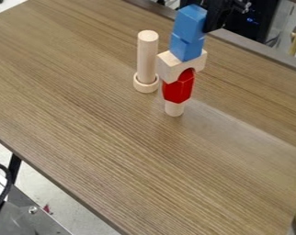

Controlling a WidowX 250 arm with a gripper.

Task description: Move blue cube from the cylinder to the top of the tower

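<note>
At the top edge, right of centre, the black gripper [217, 15] is right up against the right side of the upper blue cube [190, 22]. That cube is at the top of the tower, directly over the lower blue cube [186, 47], and the two look in contact. Under them come a pale wooden arch [169, 67], a red faceted block [177, 90] and a short wooden cylinder [173, 109] at the foot. Left of the tower rises the tall wooden cylinder [147, 55], its bare top exposed and its base inside a wooden ring [145, 86].
The brown wood-grain table [107, 142] extends to the left and toward the front of the tower. A raised grey edge [255, 49] runs behind it at the upper right. Dark equipment [252, 20] stands beyond that edge.
</note>
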